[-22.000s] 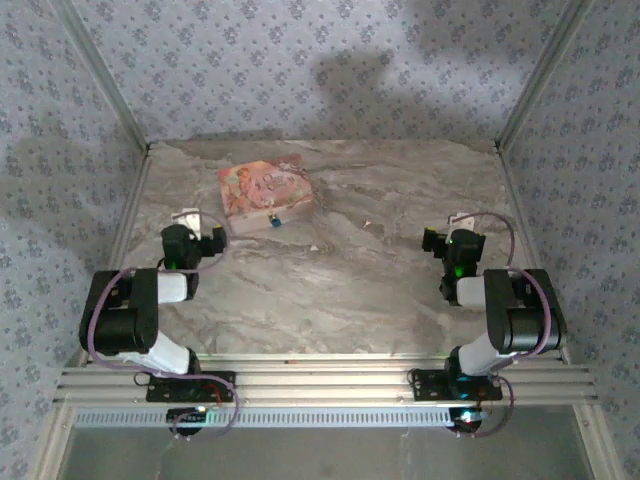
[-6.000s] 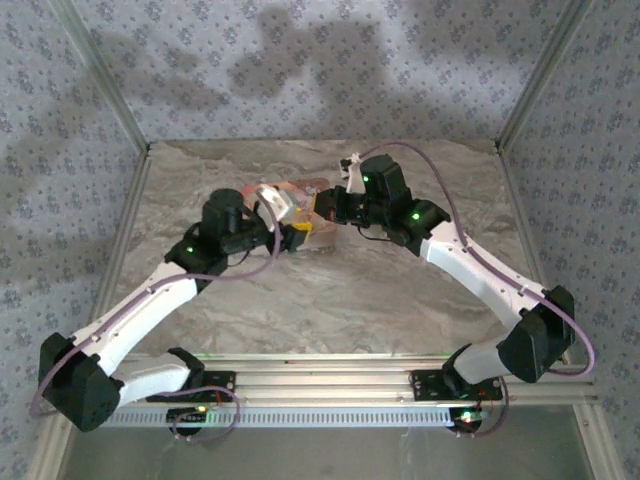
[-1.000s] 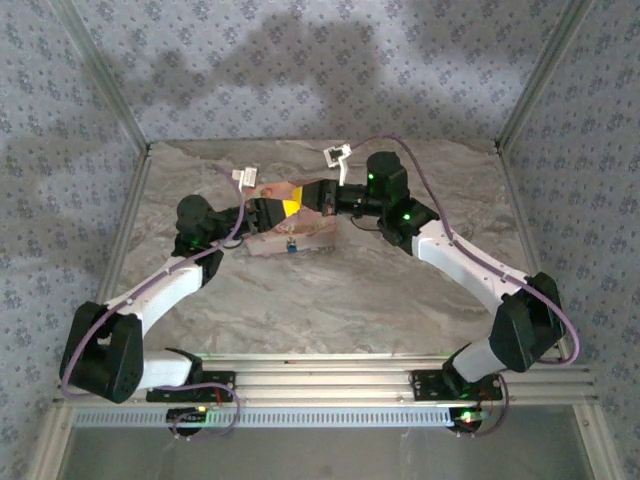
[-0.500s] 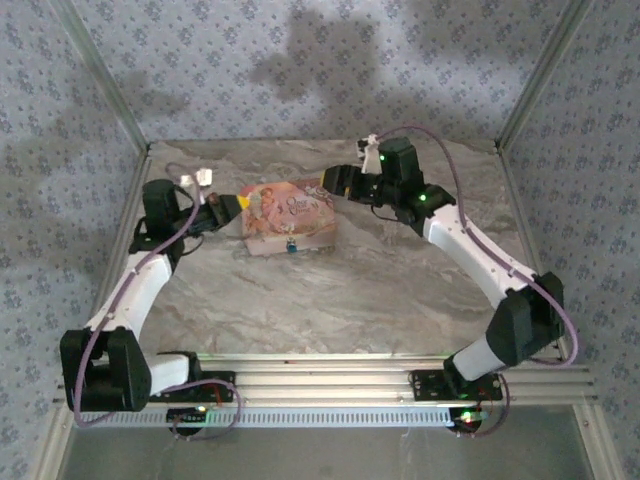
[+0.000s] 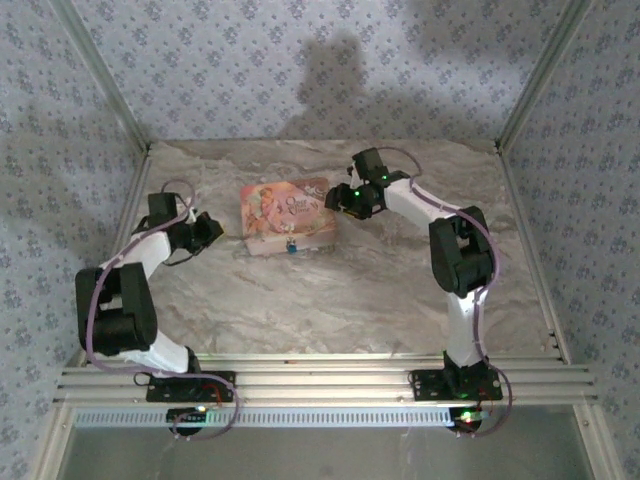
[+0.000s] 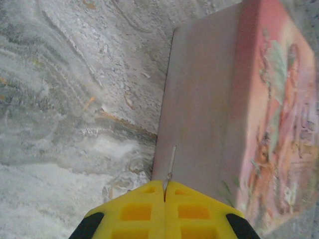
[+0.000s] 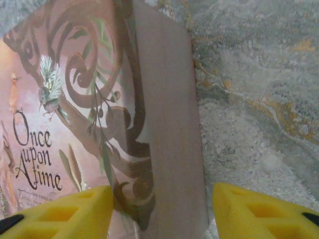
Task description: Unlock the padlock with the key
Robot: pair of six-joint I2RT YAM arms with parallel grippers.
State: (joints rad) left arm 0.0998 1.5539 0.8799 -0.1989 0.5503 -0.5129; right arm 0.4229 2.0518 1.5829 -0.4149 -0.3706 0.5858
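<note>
The tiny blue padlock (image 5: 291, 247) sits at the front edge of the pink illustrated box (image 5: 288, 218). My left gripper (image 5: 210, 228) is to the left of the box. In the left wrist view this gripper (image 6: 164, 185) is shut on a thin pale metal key (image 6: 171, 163), whose blade points at the box's plain pink side (image 6: 199, 109). My right gripper (image 5: 335, 200) is at the box's right end. It stands open (image 7: 162, 201), and its yellow fingers (image 7: 65, 211) straddle the box's corner (image 7: 169, 149). The padlock is hidden from both wrist views.
The marble-patterned table (image 5: 380, 290) is walled by aluminium posts and patterned fabric on three sides. The box cover reads "Once upon a time" (image 7: 35, 154). Bare table lies in front of the box and to its right.
Both arms have shifted, elbows drawn inward. The left gripper slid slightly down and left, away from the box, and the right gripper came down to its right end. The box stayed put.
</note>
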